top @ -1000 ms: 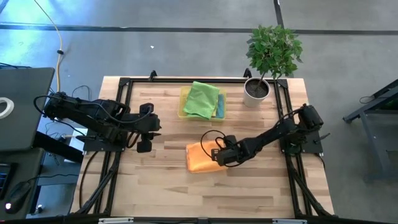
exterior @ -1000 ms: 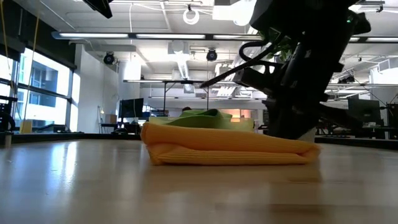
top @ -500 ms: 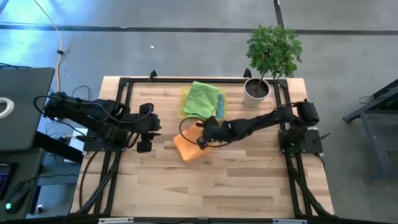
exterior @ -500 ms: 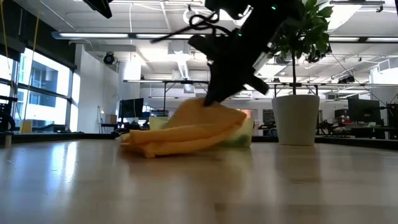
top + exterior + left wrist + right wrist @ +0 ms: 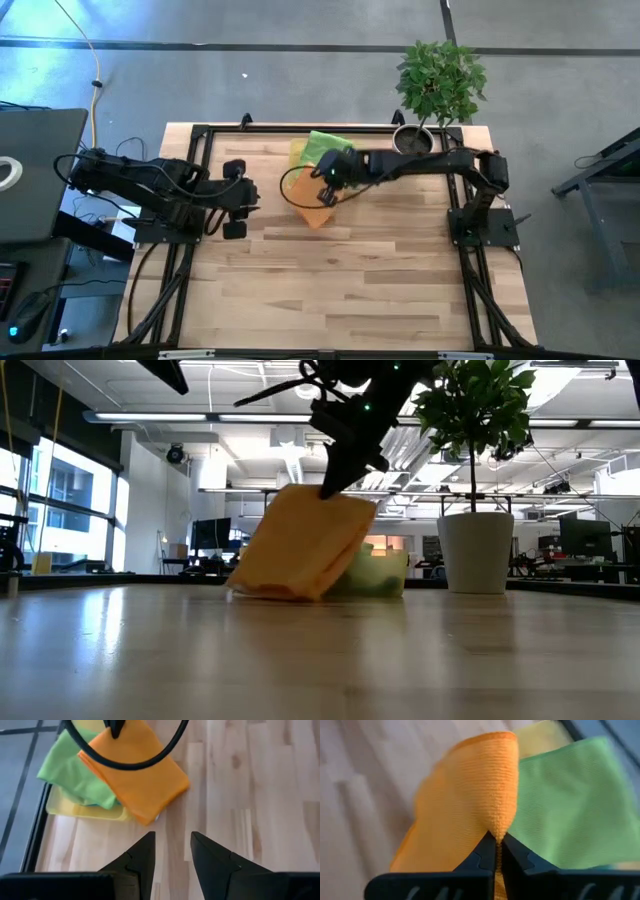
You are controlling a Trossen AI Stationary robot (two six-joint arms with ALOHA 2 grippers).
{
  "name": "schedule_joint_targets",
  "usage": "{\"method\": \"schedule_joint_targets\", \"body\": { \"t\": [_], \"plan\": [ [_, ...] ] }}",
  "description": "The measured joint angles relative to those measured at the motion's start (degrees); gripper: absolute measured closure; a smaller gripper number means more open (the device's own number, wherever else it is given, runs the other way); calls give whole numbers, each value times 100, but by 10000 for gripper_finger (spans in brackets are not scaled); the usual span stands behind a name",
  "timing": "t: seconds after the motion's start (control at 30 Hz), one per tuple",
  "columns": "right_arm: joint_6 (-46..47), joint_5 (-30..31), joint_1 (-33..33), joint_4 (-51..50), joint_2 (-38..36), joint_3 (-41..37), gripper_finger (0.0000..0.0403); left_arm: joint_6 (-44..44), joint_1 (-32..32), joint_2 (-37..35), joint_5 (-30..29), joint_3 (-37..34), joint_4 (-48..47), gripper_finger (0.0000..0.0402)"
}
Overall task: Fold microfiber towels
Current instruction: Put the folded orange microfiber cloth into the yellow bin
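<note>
A folded orange towel (image 5: 308, 206) hangs tilted from my right gripper (image 5: 328, 190), which is shut on it just in front of the yellow tray (image 5: 296, 152) at the table's far middle. It also shows in the low view as the orange towel (image 5: 300, 545). A folded green towel (image 5: 325, 148) lies in the tray. My left gripper (image 5: 172, 840) stands open over the table's left part, nothing between its fingers, pointing down at bare wood. My right gripper pinches a folded upper edge (image 5: 501, 822) of the orange towel, several layers, between its two fingertips, slanting down from the table's right side. The towel hangs below the fingers, tilted, and its lower edge (image 5: 268, 592) is at the tabletop; whether it touches, I cannot tell.
A potted plant (image 5: 412, 145) stands at the far right corner, close behind my right arm. A black frame runs along the table's far and side edges. Bare wood (image 5: 340, 290) stretches across the near half.
My right gripper has swung from the table's middle toward the far edge and the left, rising and rolling its wrist. The orange towel, which lay flat on the table, has come up with it and now hangs tilted beside the tray.
</note>
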Motion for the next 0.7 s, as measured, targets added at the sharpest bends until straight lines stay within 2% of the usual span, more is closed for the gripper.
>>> {"method": "schedule_joint_targets", "body": {
  "t": [0.2, 0.33, 0.7],
  "plan": [
    [-1425, -72, -574, -442, -2, 345, 403, -198, 417, -182, -149, 0, 3, 287],
    [-2256, -330, -910, -397, -4, 426, 403, -254, 730, -306, -180, 0, 5, 287],
    [-3686, -553, -1389, 72, 302, 426, 403, -244, 1467, -379, -181, 0, 29, 287]
  ]
}}
